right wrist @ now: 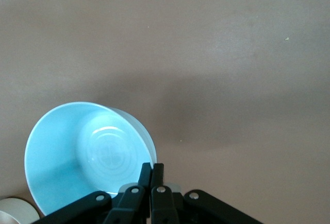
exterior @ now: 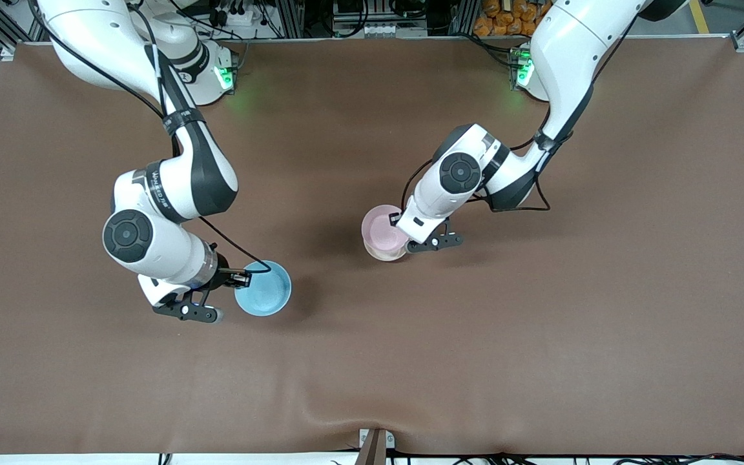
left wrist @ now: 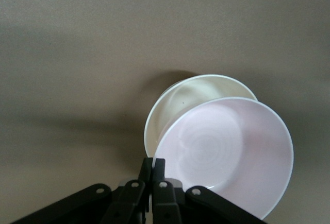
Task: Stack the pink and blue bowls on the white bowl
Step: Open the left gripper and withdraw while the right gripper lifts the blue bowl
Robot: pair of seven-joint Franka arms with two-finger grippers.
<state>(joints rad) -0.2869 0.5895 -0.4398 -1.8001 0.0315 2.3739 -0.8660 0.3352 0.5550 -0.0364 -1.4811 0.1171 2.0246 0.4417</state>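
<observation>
My left gripper (exterior: 398, 220) is shut on the rim of the pink bowl (exterior: 382, 226). It holds the bowl tilted over the white bowl (exterior: 386, 253), which stands near the table's middle. In the left wrist view the pink bowl (left wrist: 227, 149) covers part of the white bowl (left wrist: 185, 100), and the left gripper (left wrist: 153, 165) pinches the pink rim. My right gripper (exterior: 247, 279) is shut on the rim of the blue bowl (exterior: 264, 289), toward the right arm's end of the table. In the right wrist view the blue bowl (right wrist: 85, 157) hangs tilted from the right gripper (right wrist: 153, 170).
A brown cloth (exterior: 540, 310) covers the whole table. It wrinkles over a small bracket (exterior: 375, 444) at the edge nearest the front camera. Both arm bases stand along the edge farthest from that camera.
</observation>
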